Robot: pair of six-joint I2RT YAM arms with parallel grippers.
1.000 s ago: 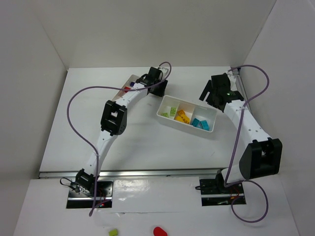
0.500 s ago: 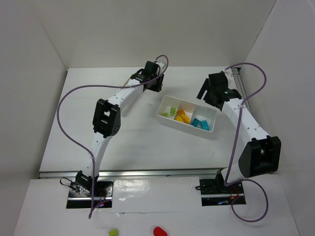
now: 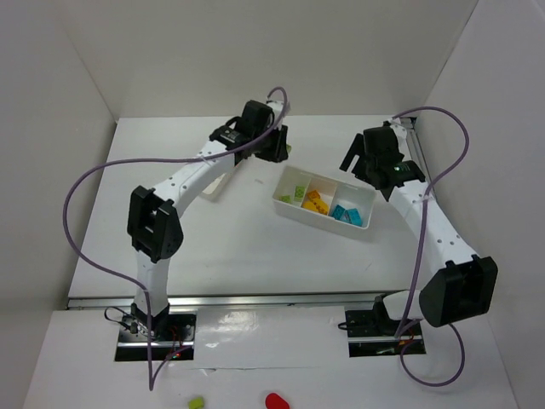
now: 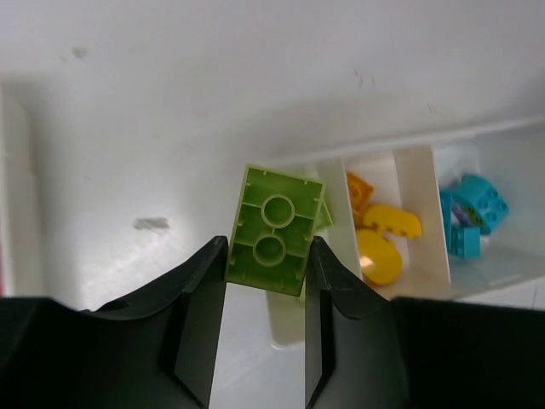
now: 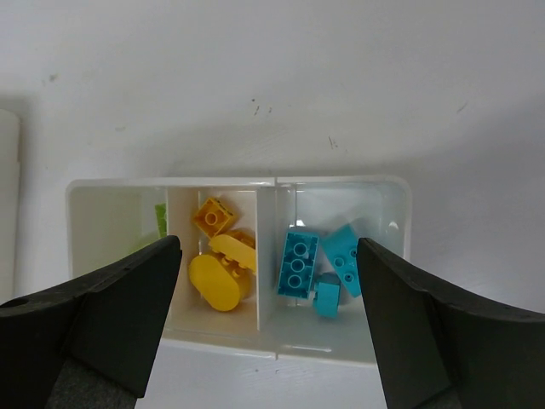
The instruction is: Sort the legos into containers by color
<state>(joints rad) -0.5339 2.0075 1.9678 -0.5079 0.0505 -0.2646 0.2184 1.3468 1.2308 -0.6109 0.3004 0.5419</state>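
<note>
My left gripper [image 3: 277,149] is shut on a lime green lego [image 4: 274,230], held underside up just left of and above the white three-part container [image 3: 319,221]. That container holds lime green legos [image 3: 297,193] in its left compartment, orange-yellow ones [image 3: 317,201] in the middle and cyan-blue ones [image 3: 347,214] on the right. My right gripper [image 3: 362,162] is open and empty, behind the container's right end. In the right wrist view it [image 5: 268,247] looks down on the yellow [image 5: 220,273] and cyan [image 5: 298,262] legos. The second container [image 3: 210,189] is mostly hidden under my left arm.
White walls enclose the table at the back and both sides. Purple cables loop off both arms. A small green piece [image 3: 197,401] and a red piece [image 3: 274,400] lie on the near ledge in front of the arm bases.
My left arm's elbow has swung left and toward the near edge, while its gripper has moved and risen well above the table. My right arm has shifted slightly.
</note>
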